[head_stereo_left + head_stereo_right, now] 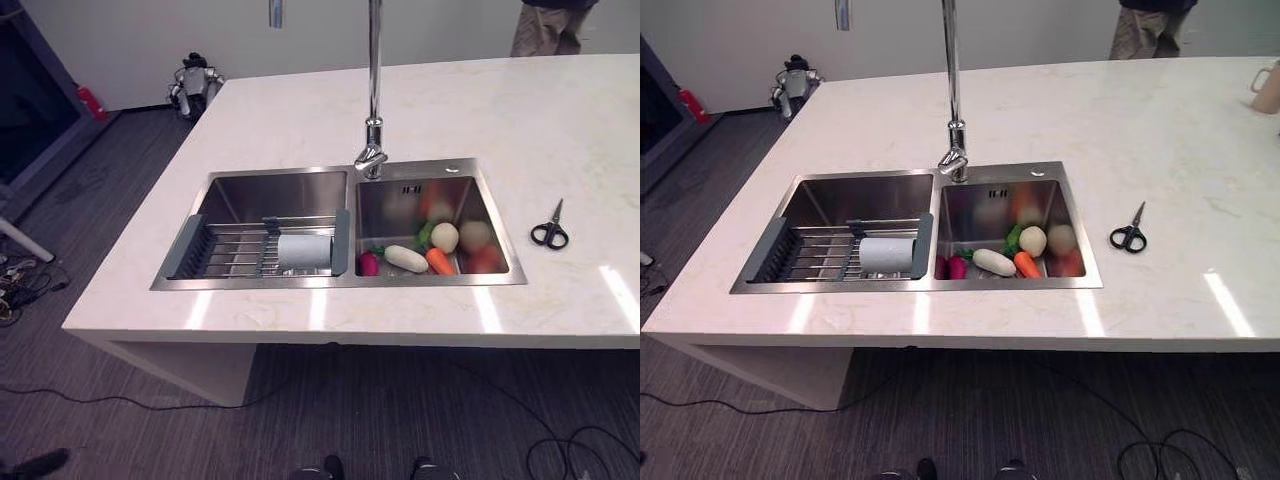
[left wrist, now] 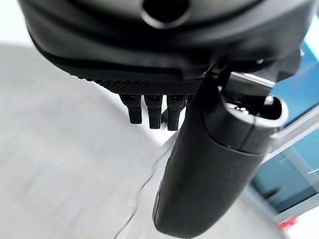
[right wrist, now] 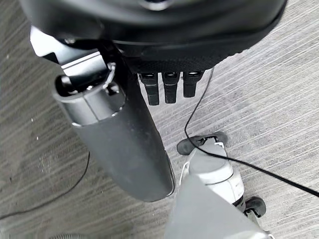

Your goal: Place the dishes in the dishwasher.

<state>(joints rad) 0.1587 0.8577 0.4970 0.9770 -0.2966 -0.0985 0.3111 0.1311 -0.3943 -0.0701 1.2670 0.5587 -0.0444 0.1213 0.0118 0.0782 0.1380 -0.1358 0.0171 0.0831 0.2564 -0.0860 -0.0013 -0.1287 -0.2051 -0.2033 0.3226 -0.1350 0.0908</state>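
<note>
Dishes here come down to a mug on the worktop at the far right and 1 pale cup (image 1: pixel 303 251) lying on its side in the grey rack (image 1: pixel 190 246) that spans the front of the left sink basin (image 1: pixel 270 195). Its long axis runs across the rack, left to right, with one end close against the rack's right end wall. No dishwasher can be made out in these views.

The right basin (image 1: pixel 1040 195) holds toy vegetables: a white radish (image 1: pixel 994 262), a carrot (image 1: pixel 1026 264) and an onion (image 1: pixel 1033 240), none of them dishes. A tall tap (image 1: pixel 373 100) rises behind the divider between the 2 basins, and scissors (image 1: pixel 550 227) lie on the white worktop (image 1: pixel 560 120), well to the right of the sink. A person (image 1: pixel 548 28) stands at the far edge.

Both hands hang low, away from the sink. The left hand (image 2: pixel 209 164) shows fingers (image 2: pixel 152 110) straight and relaxed, holding nothing, with pale floor behind. The right hand (image 3: pixel 124 144) is likewise slack and empty over grey carpet.

The cup sits on the robot's left of centre, so the left hand looks the nearer one; it would have to rise above the worktop and come down across the cup's short width, clear of the rack's end wall.
</note>
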